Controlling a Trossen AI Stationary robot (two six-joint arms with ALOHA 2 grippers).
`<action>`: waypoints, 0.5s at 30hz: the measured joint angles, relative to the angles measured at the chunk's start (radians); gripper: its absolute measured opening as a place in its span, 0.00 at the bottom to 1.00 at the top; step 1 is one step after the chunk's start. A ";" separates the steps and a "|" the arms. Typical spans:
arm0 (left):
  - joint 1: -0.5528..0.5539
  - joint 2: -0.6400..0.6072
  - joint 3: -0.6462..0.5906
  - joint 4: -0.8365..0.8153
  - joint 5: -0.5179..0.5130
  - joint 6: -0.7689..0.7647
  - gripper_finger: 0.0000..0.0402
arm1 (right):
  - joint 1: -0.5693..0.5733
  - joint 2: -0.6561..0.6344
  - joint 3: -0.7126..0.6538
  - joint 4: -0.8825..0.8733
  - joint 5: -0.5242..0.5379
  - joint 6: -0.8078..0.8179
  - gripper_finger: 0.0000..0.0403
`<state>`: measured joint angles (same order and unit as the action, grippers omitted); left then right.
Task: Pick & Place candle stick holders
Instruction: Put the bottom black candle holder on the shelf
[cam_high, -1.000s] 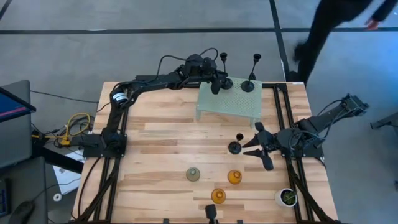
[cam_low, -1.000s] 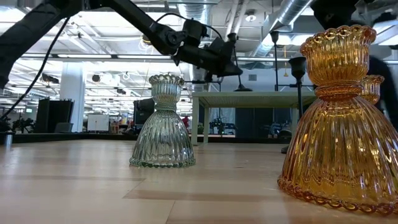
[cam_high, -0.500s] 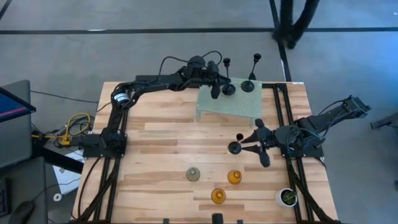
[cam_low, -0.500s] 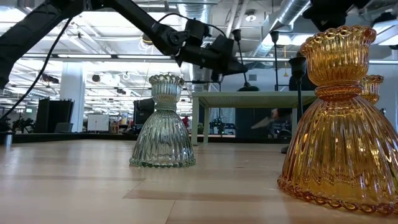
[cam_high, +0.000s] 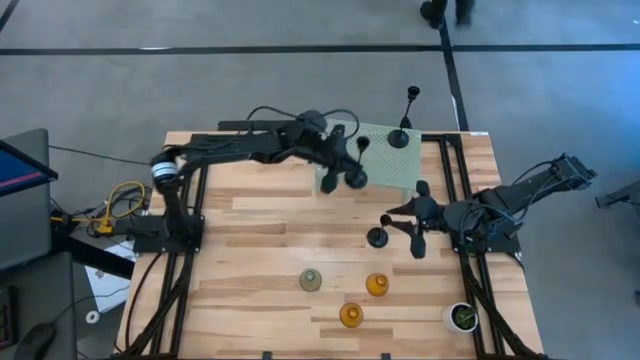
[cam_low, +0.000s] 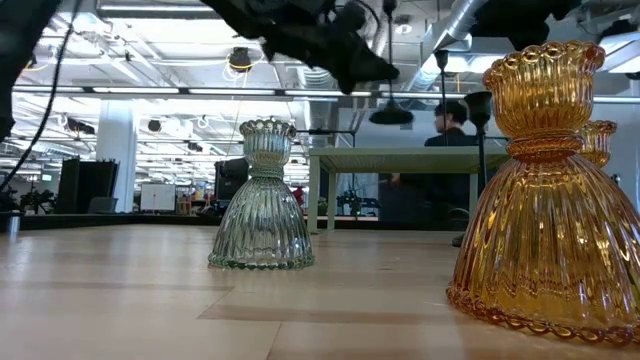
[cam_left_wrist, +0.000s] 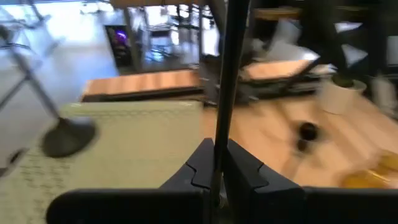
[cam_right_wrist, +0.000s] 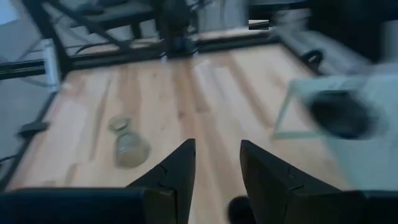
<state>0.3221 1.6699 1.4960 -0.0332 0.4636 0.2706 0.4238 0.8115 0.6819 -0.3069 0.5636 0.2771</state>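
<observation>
Holders first, from the high view: I count six. One black holder (cam_high: 404, 125) stands on the pale green stand (cam_high: 385, 170) at the far edge of the table (cam_high: 250, 240). A second black one, the carried holder (cam_high: 355, 165), is in my left gripper (cam_high: 345, 165) above the stand's near-left part. A third, the loose black holder (cam_high: 378, 236), stands on the wood just beside my right gripper (cam_high: 405, 228), whose fingers are spread. The grey-green holder (cam_high: 311, 281) and two amber holders (cam_high: 376, 285) (cam_high: 350, 316) wait near the front edge, with a white plant pot (cam_high: 461, 317) off to the right. I judge one placed, one in transit, four still to move.

Low view: the grey-green holder (cam_low: 262, 200) and the near amber holder (cam_low: 548, 190) sit on the wood, untouched. The left gripper (cam_low: 345, 45) hangs high, and the carried holder's round base (cam_low: 391, 115) is clearly off any surface, above the stand (cam_low: 400, 155). A person (cam_low: 450, 120) is in the room behind.

Left wrist view: my fingers (cam_left_wrist: 202, 165) are pinched on the thin stem of the carried holder (cam_left_wrist: 227, 74). The stand (cam_left_wrist: 124, 149) lies below, with the placed holder's base (cam_left_wrist: 68, 135) on it.

Right wrist view: my right fingers (cam_right_wrist: 177, 165) are apart with nothing between them. The grey-green holder (cam_right_wrist: 127, 146) shows farther across the wood. The dark shape at the bottom edge may be the loose holder, but I cannot tell.
</observation>
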 joint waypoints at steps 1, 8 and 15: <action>-0.011 -0.025 -0.023 0.002 0.004 0.014 0.03 | -0.002 0.000 0.000 0.016 0.020 -0.016 0.29; -0.080 -0.161 -0.178 0.076 -0.013 0.068 0.03 | -0.060 0.028 0.000 0.117 0.039 -0.025 0.29; -0.081 -0.210 -0.232 0.100 -0.082 0.084 0.03 | -0.073 0.094 0.000 0.212 0.108 -0.014 0.28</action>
<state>0.2407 1.4601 1.2641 0.0671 0.3812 0.3541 0.3506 0.9051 0.6815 -0.0949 0.6715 0.2633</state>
